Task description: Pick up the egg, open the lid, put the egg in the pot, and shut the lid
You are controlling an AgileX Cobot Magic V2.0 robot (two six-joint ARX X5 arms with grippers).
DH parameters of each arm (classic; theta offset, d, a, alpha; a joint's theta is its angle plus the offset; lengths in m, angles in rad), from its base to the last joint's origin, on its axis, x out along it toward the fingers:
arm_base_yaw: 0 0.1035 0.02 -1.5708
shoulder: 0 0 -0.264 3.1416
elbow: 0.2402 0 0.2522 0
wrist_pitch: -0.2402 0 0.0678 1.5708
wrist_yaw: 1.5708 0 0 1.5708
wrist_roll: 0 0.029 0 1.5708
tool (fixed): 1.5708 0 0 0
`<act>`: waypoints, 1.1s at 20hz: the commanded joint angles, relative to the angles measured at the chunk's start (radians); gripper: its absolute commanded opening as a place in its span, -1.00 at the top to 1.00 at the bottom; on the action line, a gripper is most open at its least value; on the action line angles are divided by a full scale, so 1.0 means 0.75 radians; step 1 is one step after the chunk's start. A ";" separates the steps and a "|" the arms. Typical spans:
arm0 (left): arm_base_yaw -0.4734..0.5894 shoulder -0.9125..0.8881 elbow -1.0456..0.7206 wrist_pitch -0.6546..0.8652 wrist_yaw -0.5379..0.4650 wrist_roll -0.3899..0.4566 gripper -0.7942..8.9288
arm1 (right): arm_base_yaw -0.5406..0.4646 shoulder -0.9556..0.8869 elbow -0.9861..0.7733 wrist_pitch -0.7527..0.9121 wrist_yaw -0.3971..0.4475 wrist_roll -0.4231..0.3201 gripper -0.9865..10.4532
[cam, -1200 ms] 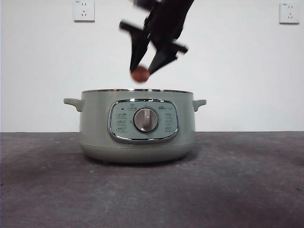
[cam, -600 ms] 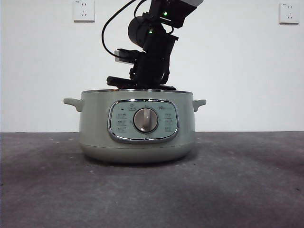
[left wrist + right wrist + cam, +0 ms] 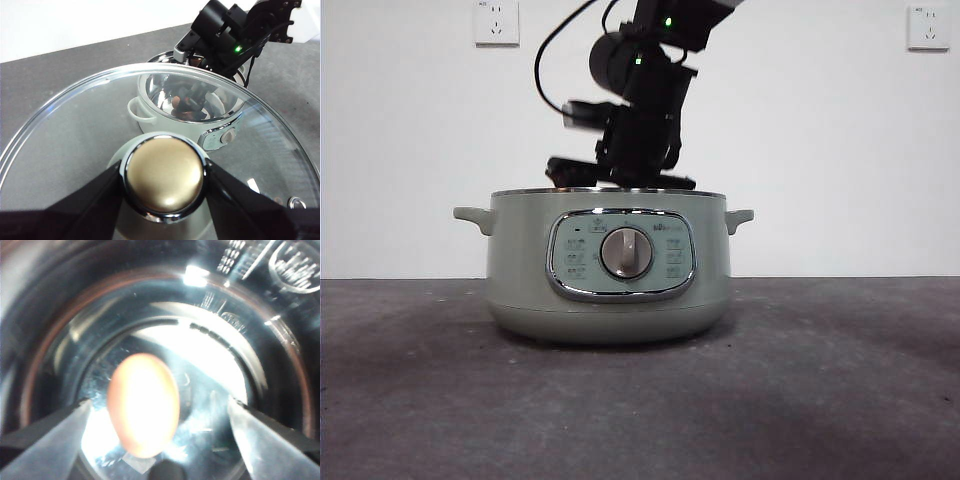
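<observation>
Pot [image 3: 520, 270] pale sage green, chrome panel frame, silver dial [image 3: 627, 252]. Egg [image 3: 143, 404] orange-brown; lid [image 3: 75, 130] clear glass, knob [image 3: 165, 173] looks gold. Counter [image 3: 420, 400] dark grey, speckled.

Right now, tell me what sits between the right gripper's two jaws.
In the right wrist view, the egg lies on the shiny floor of the pot between the spread jaws of the right gripper, touching neither.
</observation>
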 commanded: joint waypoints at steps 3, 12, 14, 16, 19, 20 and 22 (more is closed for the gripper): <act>0.004 -0.010 0.015 0.074 0.015 0.004 0.85 | 0.007 -0.279 -0.001 -0.104 0.000 0.007 0.00; -0.009 0.302 0.015 0.408 0.170 0.078 0.85 | 0.008 -0.861 -0.002 -0.566 -0.018 -0.034 0.01; -0.033 0.408 0.015 0.496 0.198 0.096 0.85 | 0.009 -0.927 -0.008 -0.647 -0.067 -0.037 0.01; -0.060 0.517 0.016 0.591 0.194 0.104 0.85 | 0.009 -1.013 -0.044 -0.647 -0.151 -0.037 0.03; -0.113 0.671 0.017 0.727 0.199 0.113 0.85 | 0.009 -1.148 -0.164 -0.647 -0.173 -0.037 0.12; -0.141 0.723 0.017 0.779 0.198 0.112 0.85 | 0.009 -1.212 -0.243 -0.647 -0.173 -0.037 0.12; -0.178 0.809 0.018 0.874 0.193 0.112 0.85 | 0.009 -1.321 -0.399 -0.645 -0.169 -0.036 0.12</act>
